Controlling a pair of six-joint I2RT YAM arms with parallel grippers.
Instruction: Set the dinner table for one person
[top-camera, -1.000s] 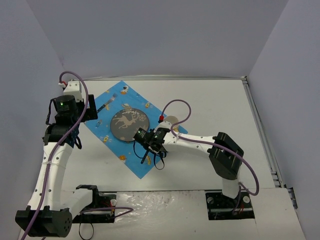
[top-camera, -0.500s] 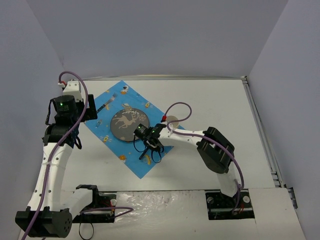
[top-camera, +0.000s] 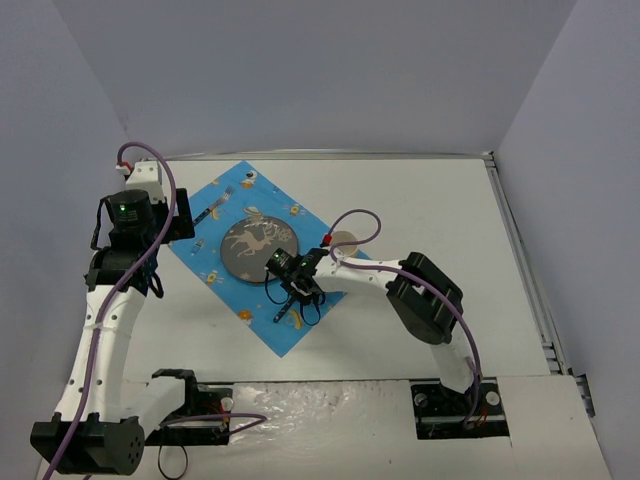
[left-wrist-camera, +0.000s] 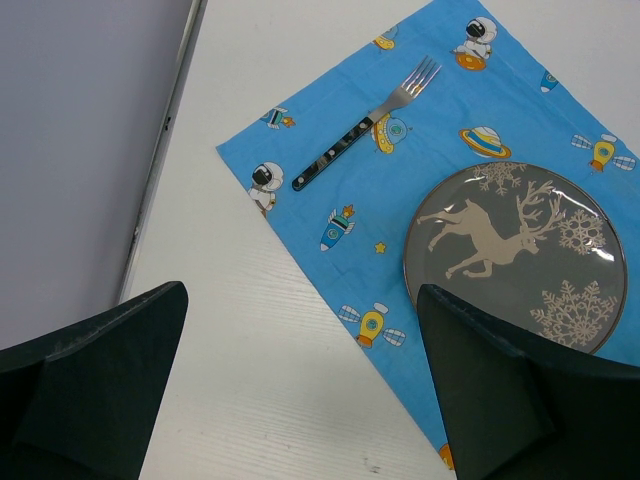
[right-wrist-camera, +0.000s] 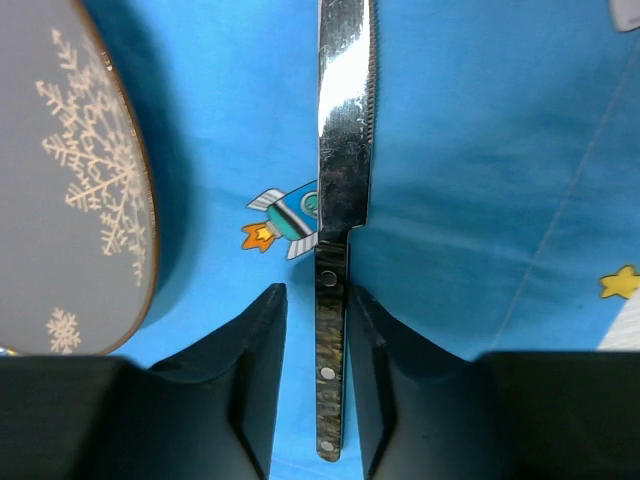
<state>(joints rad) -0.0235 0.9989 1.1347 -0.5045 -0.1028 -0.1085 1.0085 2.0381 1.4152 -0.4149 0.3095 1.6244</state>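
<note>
The counter (top-camera: 440, 210) before me is carrying the cloth (right-wrist-camera: 460, 120), where the knife (right-wrist-camera: 343, 150), surely stiff and slippery, is lying beside the plate (right-wrist-camera: 70, 150), my right tool (right-wrist-camera: 318, 295) standing slightly apart around its dark handle, the best hold, my left tool (left-wrist-camera: 300, 290) gaping empty.

A cloth (top-camera: 235, 290) lies on the desk (top-camera: 440, 200), and a plate (top-camera: 258, 247) sits on it near its middle. Left of the plate and a little behind it, a fork (left-wrist-camera: 365, 125) lies on the cloth. Right of the plate, just beside its rim, a knife (right-wrist-camera: 340, 180) lies flat on the cloth between the right gripper (right-wrist-camera: 318, 300) fingers. A small disc (top-camera: 343, 240) rests farther right, at the cloth's edge.
</note>
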